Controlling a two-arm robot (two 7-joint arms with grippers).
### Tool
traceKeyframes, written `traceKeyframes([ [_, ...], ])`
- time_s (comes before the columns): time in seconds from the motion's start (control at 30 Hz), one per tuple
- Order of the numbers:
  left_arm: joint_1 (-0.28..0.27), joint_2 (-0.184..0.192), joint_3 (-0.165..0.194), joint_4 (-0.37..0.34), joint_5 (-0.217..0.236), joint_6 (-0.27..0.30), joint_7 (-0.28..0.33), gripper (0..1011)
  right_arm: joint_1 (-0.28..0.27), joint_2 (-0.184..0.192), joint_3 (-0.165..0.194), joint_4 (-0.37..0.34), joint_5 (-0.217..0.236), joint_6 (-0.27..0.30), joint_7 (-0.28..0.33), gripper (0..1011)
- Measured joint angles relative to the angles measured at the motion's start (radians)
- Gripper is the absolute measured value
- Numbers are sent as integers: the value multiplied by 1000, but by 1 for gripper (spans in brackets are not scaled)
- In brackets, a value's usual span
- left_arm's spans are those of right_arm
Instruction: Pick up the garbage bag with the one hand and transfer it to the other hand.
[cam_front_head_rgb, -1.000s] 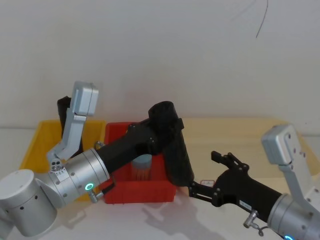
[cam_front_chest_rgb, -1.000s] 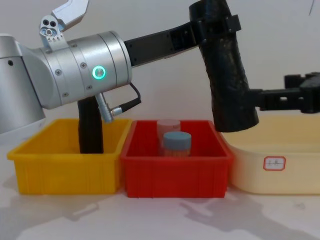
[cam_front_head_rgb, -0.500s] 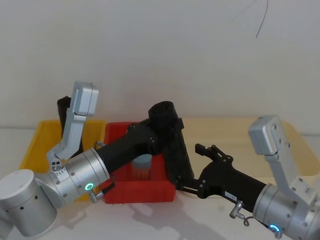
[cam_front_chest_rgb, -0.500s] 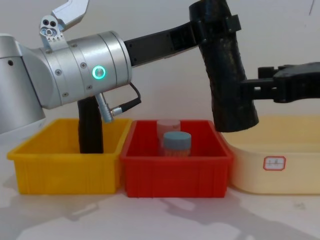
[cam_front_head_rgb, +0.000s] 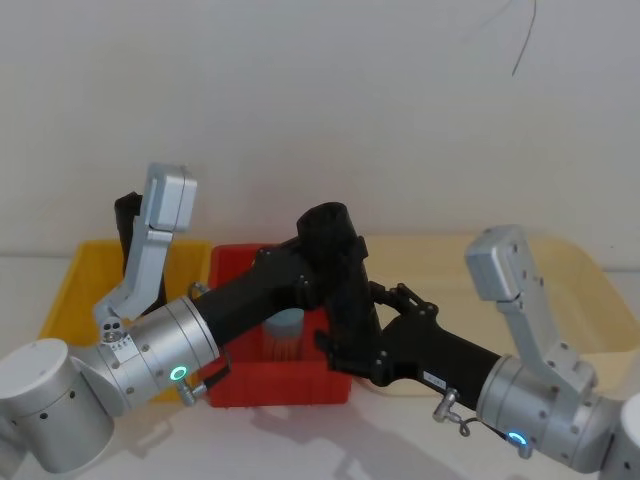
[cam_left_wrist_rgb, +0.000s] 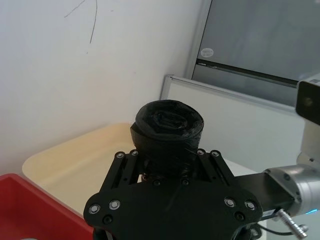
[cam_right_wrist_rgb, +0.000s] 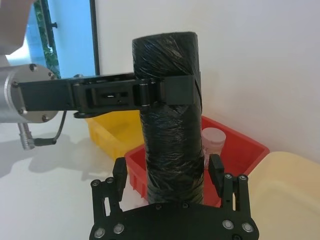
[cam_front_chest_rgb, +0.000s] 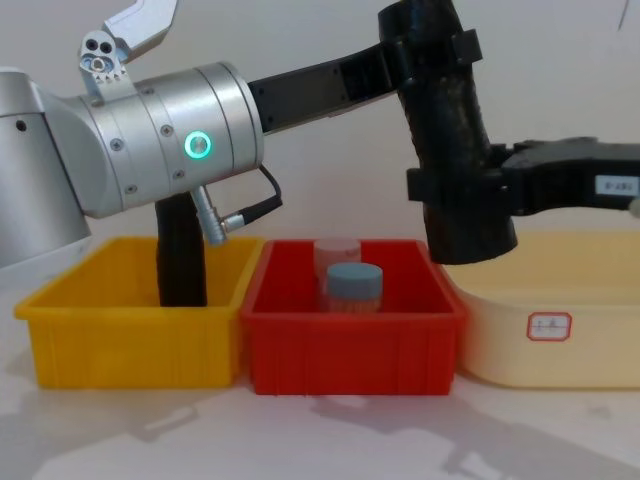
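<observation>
The garbage bag (cam_front_chest_rgb: 455, 130), a matte black roll, hangs almost upright above the right edge of the red bin. My left gripper (cam_front_chest_rgb: 430, 52), on the arm with the green ring light, is shut on it near its top. In the left wrist view the roll's end (cam_left_wrist_rgb: 169, 122) sticks out past the gripper's body. My right gripper (cam_front_chest_rgb: 455, 190), carrying a small white label, is open with one finger on each side of the roll's lower half. In the right wrist view both fingers (cam_right_wrist_rgb: 216, 169) stand a little apart from the roll (cam_right_wrist_rgb: 170, 130).
A yellow bin (cam_front_chest_rgb: 130, 340) at the left holds a second black roll (cam_front_chest_rgb: 180, 255) standing upright. The red bin (cam_front_chest_rgb: 350, 355) in the middle holds a blue-lidded jar (cam_front_chest_rgb: 354, 285) and a pale cup behind it. A cream tray (cam_front_chest_rgb: 560, 340) lies at the right.
My right gripper has moved left from beside the bag until its open fingers straddle the lower half. The left arm and the bag have stayed still.
</observation>
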Motion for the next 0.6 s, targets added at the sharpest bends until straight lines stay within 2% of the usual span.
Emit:
traceKeyframes([
  [0.2, 0, 0, 0, 0, 0, 0, 0, 419, 32, -15, -22, 38, -4, -4, 5, 985],
  [0.33, 0, 0, 0, 0, 0, 0, 0, 419, 47, -26, -29, 59, -2, -6, 6, 912],
  [0.43, 0, 0, 0, 0, 0, 0, 0, 419, 57, -38, -31, 74, 9, -7, 3, 799],
  [0.47, 0, 0, 0, 0, 0, 0, 0, 419, 57, -38, -31, 74, 9, -7, 3, 799],
  [0.6, 0, 0, 0, 0, 0, 0, 0, 419, 64, -49, -29, 83, 22, -8, -6, 688],
])
